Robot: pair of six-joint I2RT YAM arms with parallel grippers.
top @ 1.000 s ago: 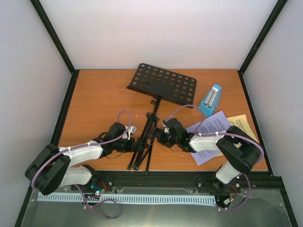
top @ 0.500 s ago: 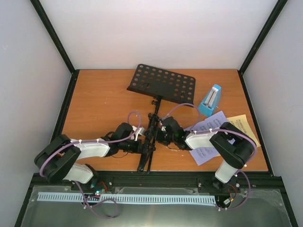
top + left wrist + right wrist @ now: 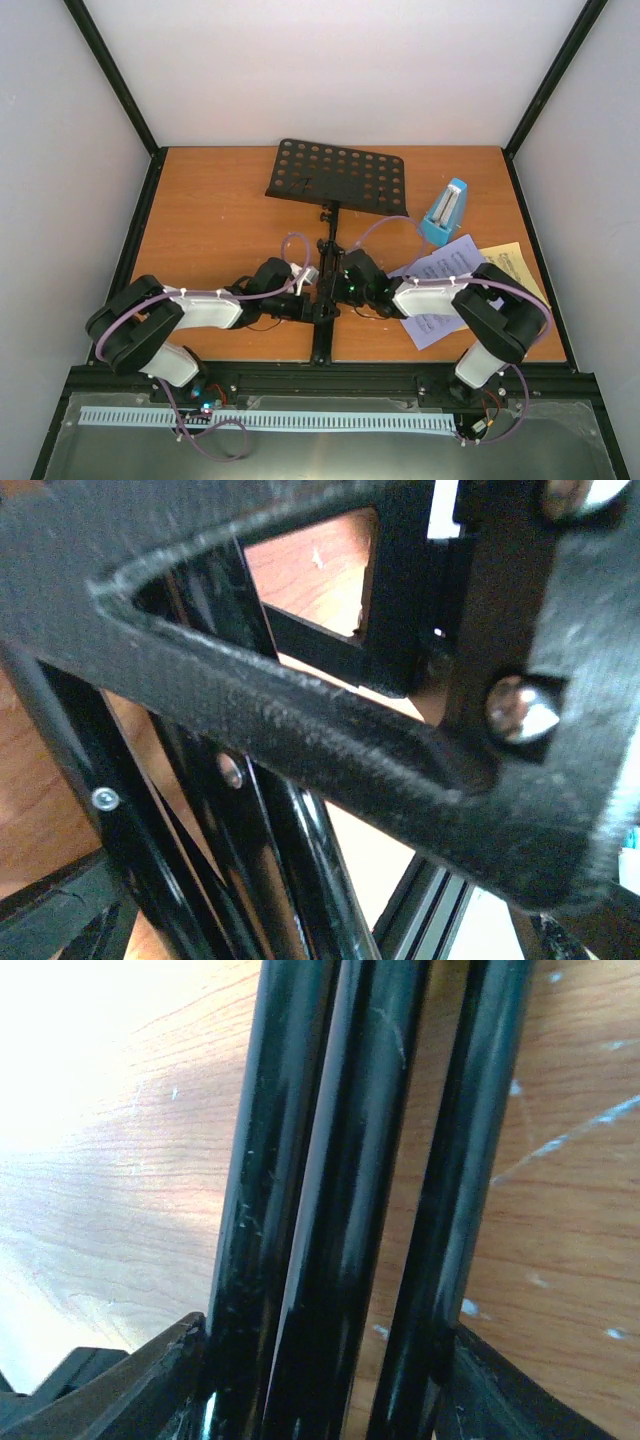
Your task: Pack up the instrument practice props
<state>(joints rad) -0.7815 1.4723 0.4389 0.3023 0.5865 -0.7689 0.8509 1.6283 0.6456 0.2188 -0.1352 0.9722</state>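
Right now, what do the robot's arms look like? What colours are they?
The left arm and right arm match: white shells between chunky black joints. A thin purple cable loops along each one, tied on with little white ties. The jaws are black and rough, with a shiny silver screw.

A robotics lab test cell. Plain white panels (image 3: 330, 70) wall off the space beyond and to either side of the left gripper (image 3: 314, 308) and right gripper (image 3: 337, 291), set in black metal framing (image 3: 108, 80). Under the grippers lies a bare, scratched wooden table (image 3: 200, 200). Behind them, at the arm bases, run a black mounting rail (image 3: 340, 380) and a white slotted cable duct (image 3: 270, 418) with loose wiring (image 3: 215, 442) and small lit electronics.
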